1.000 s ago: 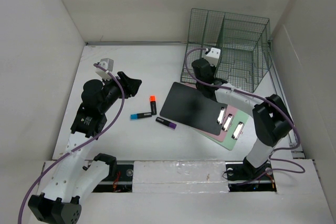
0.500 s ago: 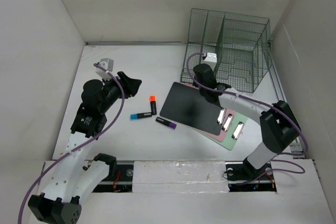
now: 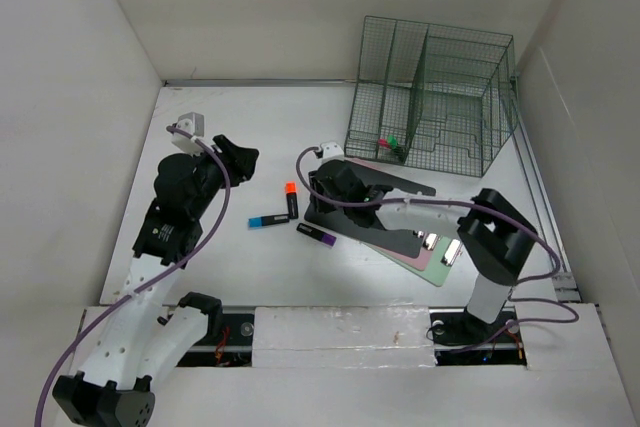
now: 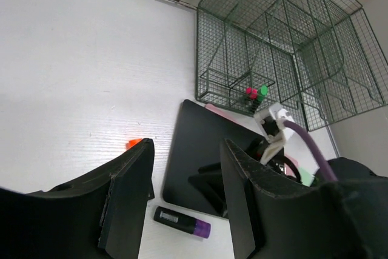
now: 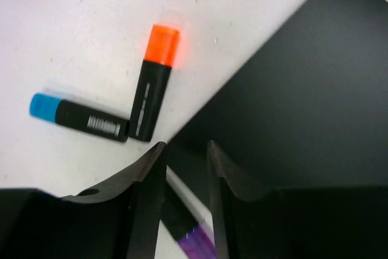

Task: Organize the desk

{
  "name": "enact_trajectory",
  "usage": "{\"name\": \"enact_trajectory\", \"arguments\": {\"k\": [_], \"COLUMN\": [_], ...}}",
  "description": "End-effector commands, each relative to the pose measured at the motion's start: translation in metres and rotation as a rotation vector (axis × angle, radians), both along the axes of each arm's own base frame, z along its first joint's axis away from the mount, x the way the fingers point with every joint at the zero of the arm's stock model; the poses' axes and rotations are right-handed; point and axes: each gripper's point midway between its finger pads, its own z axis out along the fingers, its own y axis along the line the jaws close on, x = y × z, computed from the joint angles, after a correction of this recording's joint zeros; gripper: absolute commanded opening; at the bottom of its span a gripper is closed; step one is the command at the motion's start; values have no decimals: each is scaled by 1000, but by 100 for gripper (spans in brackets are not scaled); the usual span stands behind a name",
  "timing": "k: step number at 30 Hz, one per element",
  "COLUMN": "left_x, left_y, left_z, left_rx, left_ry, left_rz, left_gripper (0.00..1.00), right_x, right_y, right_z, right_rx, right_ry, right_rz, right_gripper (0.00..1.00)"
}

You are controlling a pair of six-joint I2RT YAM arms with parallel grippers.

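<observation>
The desk [image 3: 260, 112] is a white tabletop. On it lie an orange-capped marker [image 3: 291, 198], a blue-capped marker [image 3: 267, 220], a purple-capped marker [image 3: 316, 235] and a black clipboard [image 3: 375, 222] stacked on pink and green clipboards [image 3: 437, 255]. My right gripper [image 3: 313, 211] is low over the black clipboard's near-left corner, jaws a little apart and empty. In the right wrist view [image 5: 185, 159] the corner of the clipboard [image 5: 303, 101] and the purple marker [image 5: 194, 238] lie between the fingers. My left gripper [image 3: 240, 155] is open and empty, raised left of the markers.
A dark green wire-mesh rack [image 3: 432, 87] stands at the back right, with green and red markers [image 3: 388, 144] inside its front. White walls close in the left, back and right. The left wrist view shows the rack [image 4: 273, 47] and clipboard [image 4: 197, 150] ahead.
My right gripper swung from the clipboard's far edge by the rack across to its near-left corner beside the markers. My left gripper shifted slightly to the left.
</observation>
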Motion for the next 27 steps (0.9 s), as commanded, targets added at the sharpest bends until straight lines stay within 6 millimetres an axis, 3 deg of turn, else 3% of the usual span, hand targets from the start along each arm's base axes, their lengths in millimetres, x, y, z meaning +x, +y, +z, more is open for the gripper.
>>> {"name": "enact_trajectory", "arguments": {"k": [1, 7, 10, 12, 16, 27], "left_x": [0, -1, -2, -2, -3, -4], "left_y": [12, 11, 10, 9, 7, 5], "left_z": [18, 18, 20, 19, 19, 20], "left_rx": [-31, -28, -25, -22, -19, -19], "left_ry": [-43, -51, -58, -56, -60, -66], "left_rz": [75, 61, 53, 46, 32, 18], "left_gripper": [43, 43, 43, 43, 43, 43], "right_x": [24, 54, 58, 70, 75, 75], "right_y": [28, 54, 62, 62, 66, 80], "right_z": [18, -12, -16, -21, -37, -54], "right_rx": [50, -49, -38, -28, -54, -44], "right_ry": [-36, -8, -3, 15, 58, 104], "right_rz": [-2, -21, -16, -32, -28, 5], "right_gripper": [39, 42, 42, 42, 42, 44]}}
